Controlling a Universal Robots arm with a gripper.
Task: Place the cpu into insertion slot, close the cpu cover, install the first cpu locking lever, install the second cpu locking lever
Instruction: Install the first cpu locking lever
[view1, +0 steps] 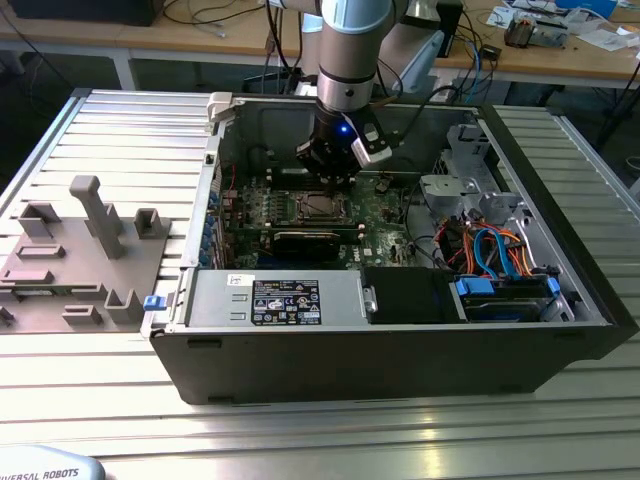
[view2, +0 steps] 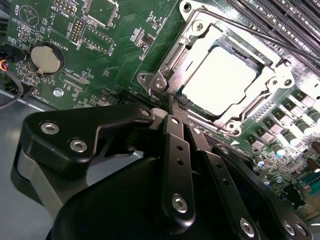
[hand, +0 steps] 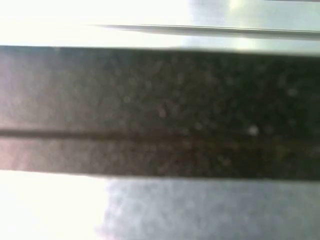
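While I am watching the exterior view, the arm (view1: 352, 50) is reaching down into the open black computer case (view1: 400, 345), and its gripper (view1: 332, 178) is hanging right over the socket (view1: 318, 207) on the green motherboard (view1: 385, 225). The case is lying on its side on a ribbed metal table (view1: 110, 130), with a grey fixture block (view1: 75, 255) standing right beside it at the exterior view's left.

As the second wrist view is showing it, the chip (view2: 219, 76) is sitting flat inside the socket (view2: 280, 97), its pale metal top face catching the light. The cover (view2: 200, 37) is lying down around the chip, framing it with its square window. A thin lever rod (view2: 260, 37) is running along one side of the socket.

I am seeing the gripper (view2: 176, 104) with its two black fingers (view2: 176, 150) drawn together to a narrow tip, with nothing clamped between them. That tip is sitting just beside the socket's corner, next to a silvery hinge tab (view2: 159, 85), and I cannot tell whether it is actually touching the metal. The chip itself is lying just beyond the fingertips, apart from them. A round coin battery (view2: 46, 57) is sitting on the board well off to one side.
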